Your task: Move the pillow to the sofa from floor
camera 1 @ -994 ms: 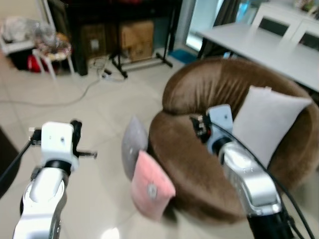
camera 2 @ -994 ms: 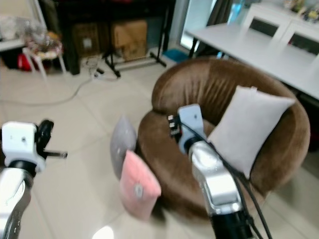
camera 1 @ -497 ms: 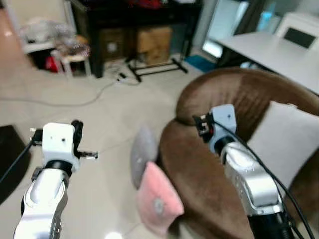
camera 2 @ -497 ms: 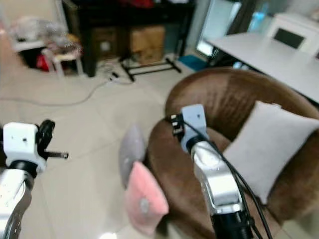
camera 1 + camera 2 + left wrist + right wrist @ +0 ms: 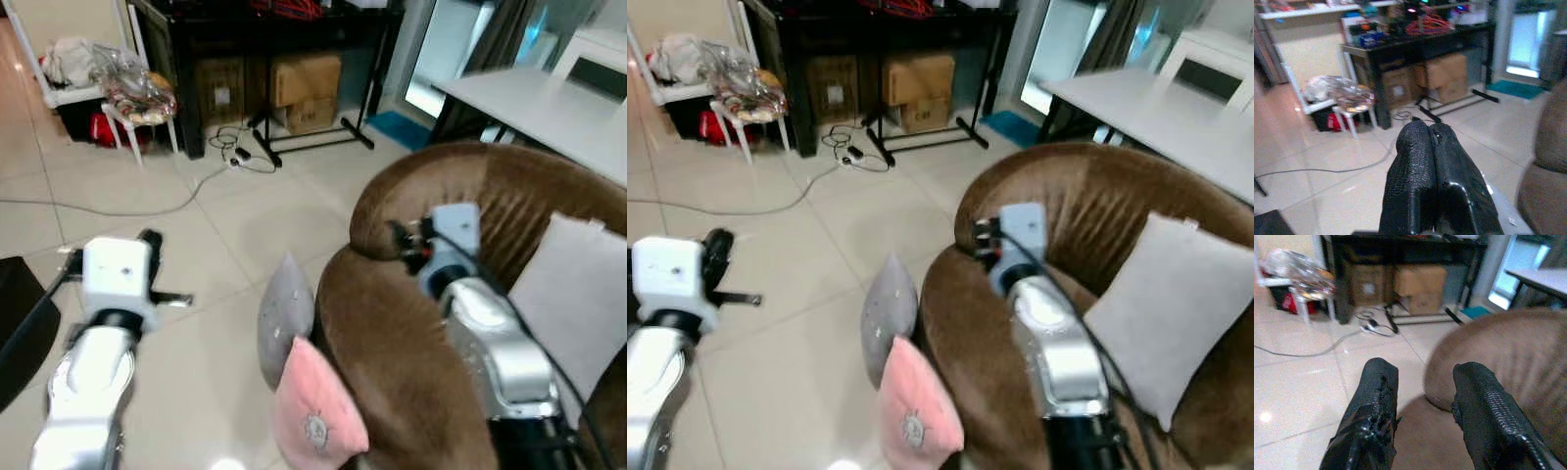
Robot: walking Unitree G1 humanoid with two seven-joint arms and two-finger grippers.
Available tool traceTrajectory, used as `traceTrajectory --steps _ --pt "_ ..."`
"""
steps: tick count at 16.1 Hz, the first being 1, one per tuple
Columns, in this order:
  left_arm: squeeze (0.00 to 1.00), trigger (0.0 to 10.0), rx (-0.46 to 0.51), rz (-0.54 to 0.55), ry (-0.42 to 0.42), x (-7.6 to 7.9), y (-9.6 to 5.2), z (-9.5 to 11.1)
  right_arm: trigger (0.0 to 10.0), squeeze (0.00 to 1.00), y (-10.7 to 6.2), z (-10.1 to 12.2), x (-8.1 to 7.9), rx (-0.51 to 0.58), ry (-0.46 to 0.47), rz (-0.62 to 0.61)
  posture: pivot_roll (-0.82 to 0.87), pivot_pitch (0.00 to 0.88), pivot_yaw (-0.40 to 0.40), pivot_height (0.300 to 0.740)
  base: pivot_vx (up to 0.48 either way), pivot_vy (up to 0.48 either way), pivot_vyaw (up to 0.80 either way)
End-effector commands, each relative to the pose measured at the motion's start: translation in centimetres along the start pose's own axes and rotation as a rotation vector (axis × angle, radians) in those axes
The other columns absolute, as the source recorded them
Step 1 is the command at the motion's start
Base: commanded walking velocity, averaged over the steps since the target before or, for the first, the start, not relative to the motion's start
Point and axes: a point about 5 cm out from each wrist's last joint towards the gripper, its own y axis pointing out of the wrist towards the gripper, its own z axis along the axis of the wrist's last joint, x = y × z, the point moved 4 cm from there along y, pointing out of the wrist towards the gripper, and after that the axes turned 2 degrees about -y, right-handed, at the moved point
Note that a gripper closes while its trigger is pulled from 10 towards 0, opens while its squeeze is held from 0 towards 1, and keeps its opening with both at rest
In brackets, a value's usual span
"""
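The task looks barely begun: the pink pillow (image 5: 315,419) and grey pillow (image 5: 285,315) lean on the floor against the brown sofa (image 5: 411,333), while the left gripper (image 5: 1434,182), fingers pressed together, and right gripper (image 5: 1422,418), fingers spread, hold nothing.

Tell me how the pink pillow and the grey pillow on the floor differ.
The pink pillow is pink with a small emblem on its face; the grey pillow is plain grey. The pink pillow sits nearer the robot, the grey pillow behind it. The pink pillow looks a little wider; the grey pillow looks narrower, seen more edge-on. Both stand on the floor leaning against the brown sofa, and neither gripper touches them.
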Motion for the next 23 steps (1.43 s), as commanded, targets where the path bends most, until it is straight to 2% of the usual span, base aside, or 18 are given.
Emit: traceTrajectory --steps 1,12,23 --pt "0.0 10.0 0.004 0.002 0.039 0.07 0.01 -0.02 10.0 0.0 -0.14 -0.48 0.52 -0.004 0.002 -0.018 0.02 0.0 -0.072 0.705 0.0 0.0 0.0" --pt "0.0 10.0 0.031 0.009 0.058 0.26 -0.38 -0.23 10.0 0.0 -0.37 -0.7 0.24 0.021 -0.004 -0.004 0.02 0.0 -0.068 0.59 0.0 0.0 0.0" --pt "0.0 10.0 0.035 0.004 0.01 0.3 -0.72 -0.39 10.0 0.0 -0.32 -1.04 -0.34 0.014 -0.037 0.026 0.02 0.0 -0.08 0.585 0.022 0.0 0.0"
